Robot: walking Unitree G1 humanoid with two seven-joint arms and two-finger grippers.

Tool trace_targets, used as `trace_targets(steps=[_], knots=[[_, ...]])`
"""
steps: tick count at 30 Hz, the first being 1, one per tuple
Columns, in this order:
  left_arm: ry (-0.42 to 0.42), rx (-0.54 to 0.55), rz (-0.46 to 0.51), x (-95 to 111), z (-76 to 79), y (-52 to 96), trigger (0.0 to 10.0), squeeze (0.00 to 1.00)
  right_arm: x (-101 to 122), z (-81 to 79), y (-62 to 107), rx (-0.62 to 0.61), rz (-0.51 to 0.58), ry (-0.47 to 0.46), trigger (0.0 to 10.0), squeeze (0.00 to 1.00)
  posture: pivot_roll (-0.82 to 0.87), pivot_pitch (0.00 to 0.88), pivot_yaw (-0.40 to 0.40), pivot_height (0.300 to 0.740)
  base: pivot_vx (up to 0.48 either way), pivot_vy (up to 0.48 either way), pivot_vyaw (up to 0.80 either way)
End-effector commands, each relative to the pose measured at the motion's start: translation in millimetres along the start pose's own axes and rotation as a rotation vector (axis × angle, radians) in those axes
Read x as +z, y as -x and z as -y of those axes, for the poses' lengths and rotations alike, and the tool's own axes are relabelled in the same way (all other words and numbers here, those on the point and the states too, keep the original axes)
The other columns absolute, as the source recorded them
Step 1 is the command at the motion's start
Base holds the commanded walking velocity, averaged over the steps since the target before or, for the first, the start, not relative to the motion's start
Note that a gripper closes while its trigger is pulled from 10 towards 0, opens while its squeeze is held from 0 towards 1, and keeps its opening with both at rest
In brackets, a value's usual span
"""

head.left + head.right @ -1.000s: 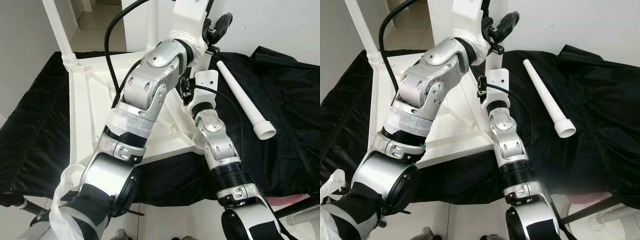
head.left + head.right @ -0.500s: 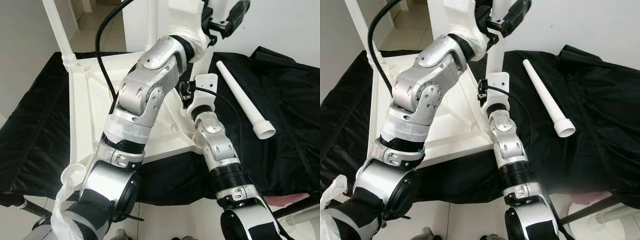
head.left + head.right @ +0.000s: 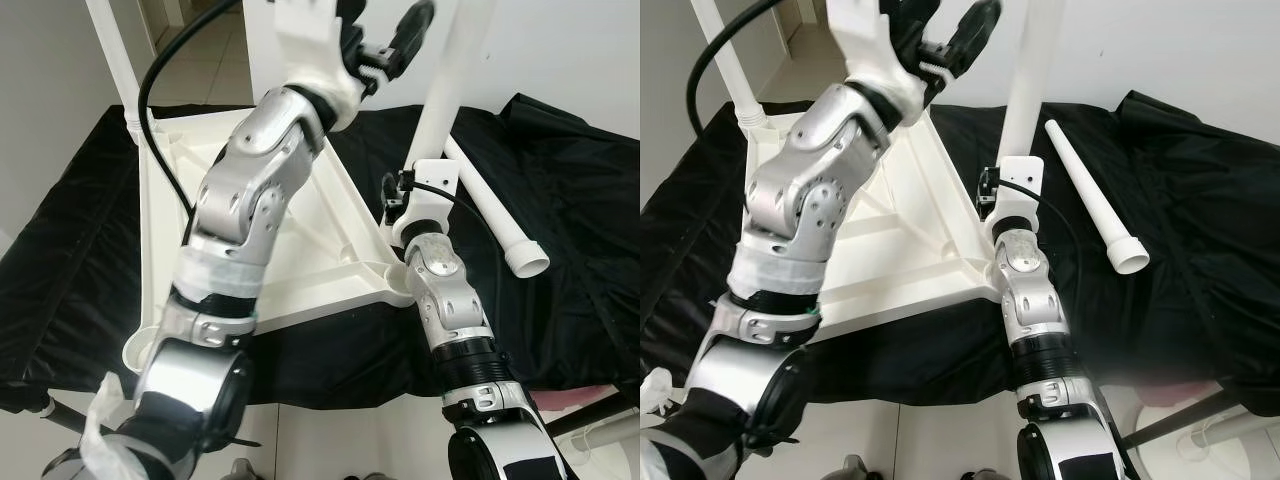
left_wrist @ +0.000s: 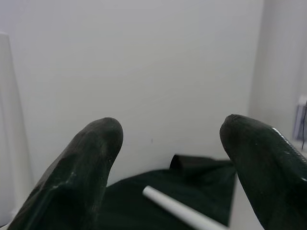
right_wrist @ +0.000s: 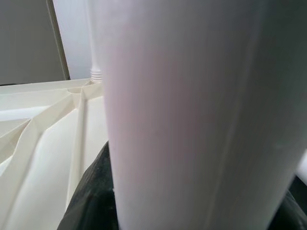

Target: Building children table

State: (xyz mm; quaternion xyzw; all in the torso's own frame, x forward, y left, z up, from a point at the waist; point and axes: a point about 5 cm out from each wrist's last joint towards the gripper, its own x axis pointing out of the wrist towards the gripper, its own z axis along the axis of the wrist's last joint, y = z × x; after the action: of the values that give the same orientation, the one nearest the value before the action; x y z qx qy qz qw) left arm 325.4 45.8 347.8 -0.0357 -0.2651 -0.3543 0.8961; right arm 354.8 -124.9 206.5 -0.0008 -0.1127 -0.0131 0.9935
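The white tabletop (image 3: 310,285) lies upside down on a black cloth. One white leg (image 3: 113,60) stands screwed into its far left corner. My right gripper (image 5: 192,201) is shut on a second white leg (image 3: 452,80) and holds it upright over the tabletop's near right corner (image 3: 392,275); the leg's lower end is hidden behind my wrist. My left gripper (image 3: 385,25) is raised high, just left of that leg, open with nothing between its fingers (image 4: 91,158). A third leg (image 3: 490,205) lies loose on the cloth to the right.
The black cloth (image 3: 590,230) covers the whole work surface and hangs over its near edge. A black cable (image 3: 160,90) loops from my left arm over the tabletop. White walls stand behind, and tiled floor (image 3: 190,60) shows at the far left.
My left arm has swung up and to the left, off the held leg, which now shows upright. My right wrist has shifted slightly right.
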Motion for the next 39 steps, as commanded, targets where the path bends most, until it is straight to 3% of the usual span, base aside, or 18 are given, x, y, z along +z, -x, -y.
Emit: trace_targets(steps=[1, 8, 12, 17, 23, 29, 39], knots=[[-0.041, -0.012, -0.009, -4, -3.1, 5.7, 10.0, 0.0, 3, 7.6, 2.4, -0.033, 0.023, -0.014, 10.0, 0.0, -0.07, 0.002, -0.01, 0.74, 0.0, 0.0, 0.0], [-0.105, 0.046, -0.109, -29, -26.1, 35.0, 10.0, 0.0, 5, 26.4, 11.8, -0.084, 0.051, -0.019, 10.0, 0.0, -0.08, 0.001, -0.011, 0.74, 0.0, 0.0, 0.0], [-0.043, 0.044, -0.146, -42, -32.6, 57.0, 10.0, 0.0, 1, 32.1, 20.6, -0.049, 0.045, 0.002, 10.0, 0.0, -0.08, 0.003, -0.006, 0.74, 0.0, 0.0, 0.0], [-0.024, -0.009, -0.18, -52, -29.7, 71.4, 10.0, 0.0, -4, 32.5, 25.9, -0.027, 0.038, -0.003, 10.0, 0.0, -0.08, 0.002, -0.008, 0.74, 0.0, 0.0, 0.0], [-0.02, -0.132, -0.219, -64, -12.7, 95.9, 10.0, 0.0, -3, 26.4, 30.2, 0.033, 0.051, 0.004, 10.0, 0.0, -0.07, 0.0, -0.012, 0.74, 0.0, 0.0, 0.0], [-0.016, -0.118, -0.259, -72, -11.5, 105.1, 10.0, 0.0, -4, 27.9, 32.5, 0.038, 0.047, 0.012, 10.0, 0.0, -0.07, 0.0, -0.011, 0.74, 0.0, 0.0, 0.0], [0.013, -0.027, -0.337, -81, -28.1, 134.3, 10.0, 0.0, -4, 30.6, 34.5, 0.044, 0.049, 0.024, 10.0, 0.0, -0.07, 0.017, 0.0, 0.74, 0.0, 0.0, 0.0]])
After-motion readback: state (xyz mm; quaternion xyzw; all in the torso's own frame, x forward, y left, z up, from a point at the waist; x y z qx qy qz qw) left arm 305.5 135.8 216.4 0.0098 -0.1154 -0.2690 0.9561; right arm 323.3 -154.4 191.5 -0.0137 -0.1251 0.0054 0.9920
